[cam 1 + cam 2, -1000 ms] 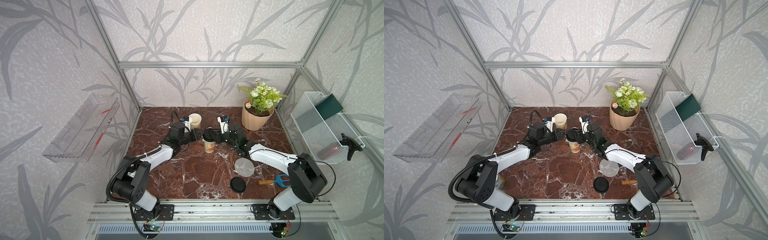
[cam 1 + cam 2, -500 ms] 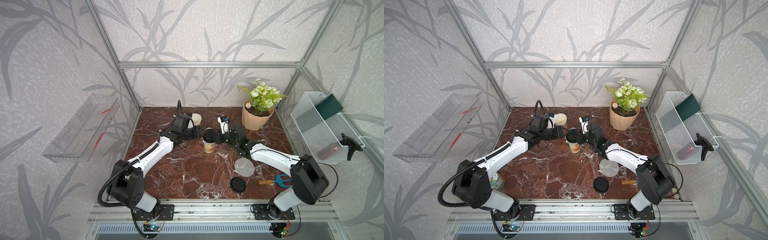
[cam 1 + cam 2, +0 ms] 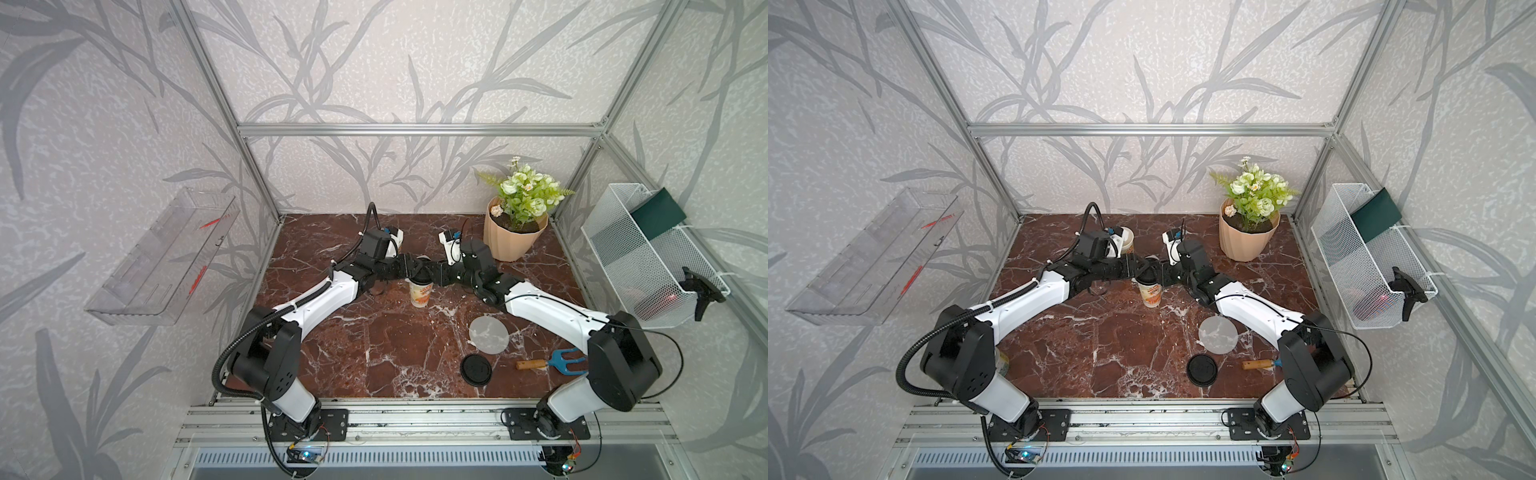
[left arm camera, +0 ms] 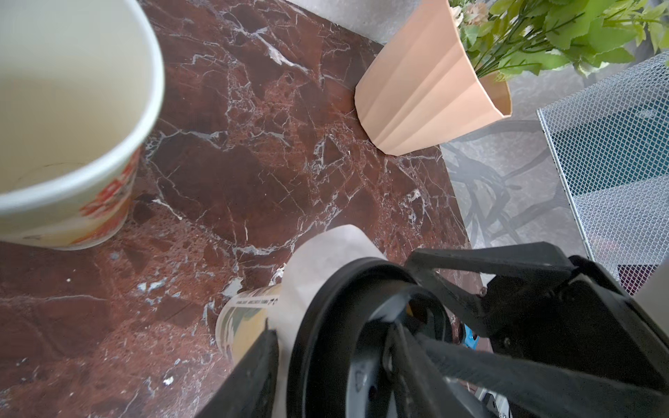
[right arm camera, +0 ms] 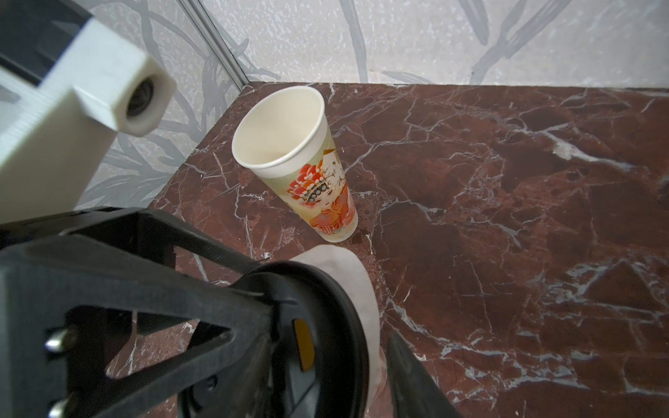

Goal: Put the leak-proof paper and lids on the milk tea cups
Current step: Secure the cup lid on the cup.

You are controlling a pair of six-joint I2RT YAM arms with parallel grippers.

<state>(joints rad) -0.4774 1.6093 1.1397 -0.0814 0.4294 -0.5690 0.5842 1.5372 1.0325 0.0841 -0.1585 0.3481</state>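
One milk tea cup (image 3: 421, 292) (image 3: 1150, 293) stands mid-table under a black lid (image 4: 325, 362) (image 5: 336, 289), with leak-proof paper (image 4: 325, 253) (image 5: 347, 267) sticking out beneath the lid. My left gripper (image 3: 409, 268) (image 4: 331, 336) and right gripper (image 3: 436, 274) (image 5: 344, 325) meet over it. Each is shut on the lid's rim, one finger outside on the paper and one across the lid top. A second cup (image 3: 1128, 241) (image 5: 289, 144) (image 4: 72, 90) stands open and bare at the back. Another paper disc (image 3: 489, 333) (image 3: 1218, 334) lies flat on the table to the right.
A spare black lid (image 3: 476, 369) and a blue hand fork (image 3: 552, 362) lie front right. A peach plant pot (image 3: 513, 237) stands at the back right. A white mesh basket (image 3: 648, 266) hangs on the right wall, a clear shelf (image 3: 166, 257) on the left wall.
My left arm has straightened and its wrist has risen over the lidded cup. The right arm, both cups and the loose disc stay where they were.
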